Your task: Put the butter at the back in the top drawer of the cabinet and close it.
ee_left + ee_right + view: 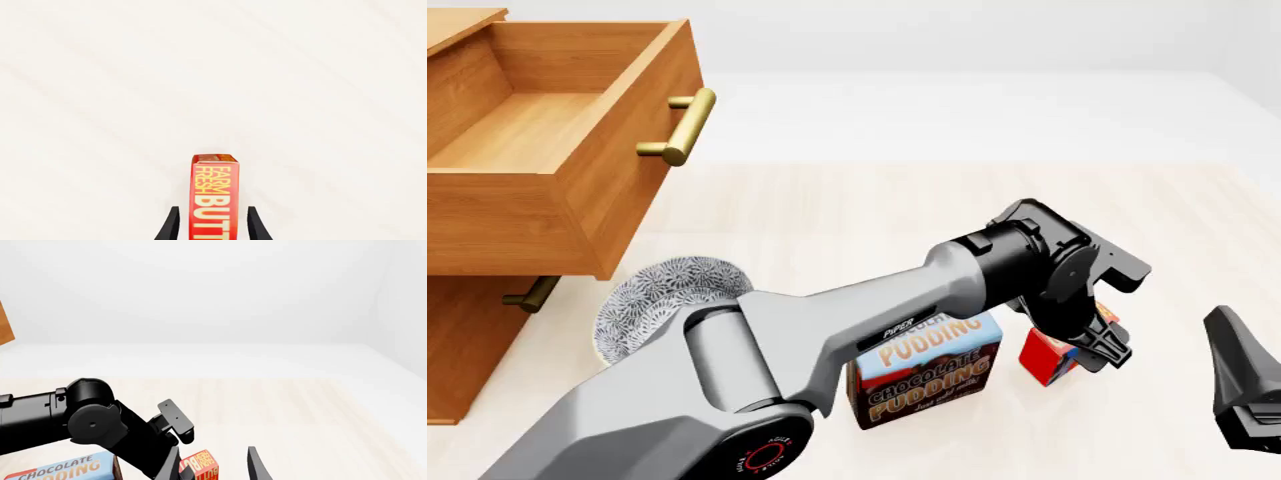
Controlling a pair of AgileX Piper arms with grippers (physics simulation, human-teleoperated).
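Flanking glossy red butter [215, 195] (boxy), jaws not yet touching

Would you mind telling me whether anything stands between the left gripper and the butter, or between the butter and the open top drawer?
Nothing visible separates them: the left gripper already straddles the butter. The pudding box stands just beside the butter, on the side toward the open top drawer.

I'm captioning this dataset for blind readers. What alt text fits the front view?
The left arm reaches across the table, its gripper lowered over a small red butter box beside a chocolate pudding box. At far left, the cabinet has its top drawer pulled open, with a patterned bowl in front of it. The right gripper shows at the right edge.
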